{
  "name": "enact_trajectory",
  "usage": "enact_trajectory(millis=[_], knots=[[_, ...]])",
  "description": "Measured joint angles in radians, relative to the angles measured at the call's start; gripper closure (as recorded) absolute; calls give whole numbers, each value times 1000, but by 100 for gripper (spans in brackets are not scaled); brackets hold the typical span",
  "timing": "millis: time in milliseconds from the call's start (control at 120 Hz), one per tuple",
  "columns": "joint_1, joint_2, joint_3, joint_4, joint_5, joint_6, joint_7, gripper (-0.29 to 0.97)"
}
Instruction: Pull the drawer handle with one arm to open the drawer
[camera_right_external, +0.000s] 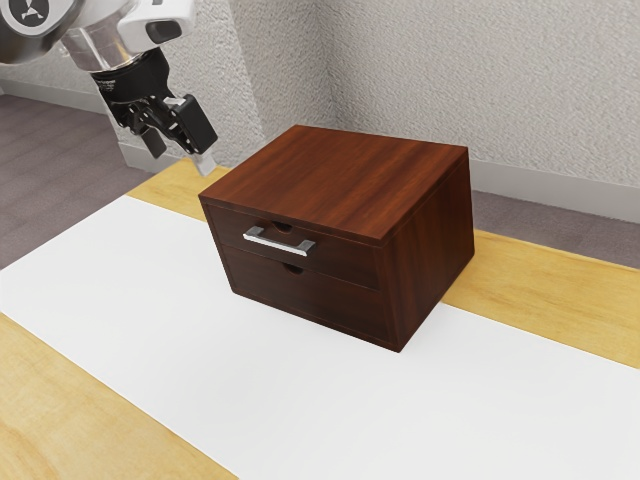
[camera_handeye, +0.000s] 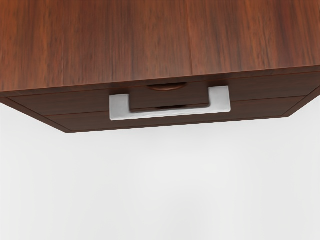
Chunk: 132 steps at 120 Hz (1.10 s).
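Nearest you, a white sheet (camera_right_external: 300, 400) covers the middle of the wooden desk (camera_right_external: 60, 420). Farther back, toward the desk's far edge, a dark wood cabinet (camera_right_external: 340, 175) stands on that sheet. Its top drawer (camera_right_external: 340, 255) looks fully closed and carries a silver bar handle (camera_right_external: 278, 241) on its front. Above and in front of the drawers, the tool (camera_right_external: 180, 152) hangs in the air well apart from the cabinet. Its jaws are parted and it holds nothing.

The step in hand looks like the approach. Bring the tool down level with the handle (camera_handeye: 170, 111), put one finger behind the bar and one in front, close, then pull straight out along the drawer's travel. A slanted pull could drag the cabinet across the sheet.

The arm is cut off at the frame's edge. The drawer's inside is hidden. The lower drawer (camera_right_external: 300, 290) shows a small notch, and you cannot make out a handle there.
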Motion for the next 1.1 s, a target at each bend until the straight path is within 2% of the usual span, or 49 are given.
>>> enact_trajectory(millis=[150,217,292,550,725,767,875,1017,1100], knots=[[1,1,1,12,-8,-3,-1,0],[16,-13,-16,159,5,-20,-3,0],[25,-5,-42,215,23,-37,-6,0],[-48,84,-66,230,41,-65,-14,0],[-37,83,-82,212,38,-135,-17,0],[-36,2,-83,89,17,-151,-19,0],[-39,-328,-105,-373,-40,-136,-25,0],[-61,-544,-120,-644,-87,-195,-40,0],[-61,-637,-120,-777,-53,-148,8,0]])
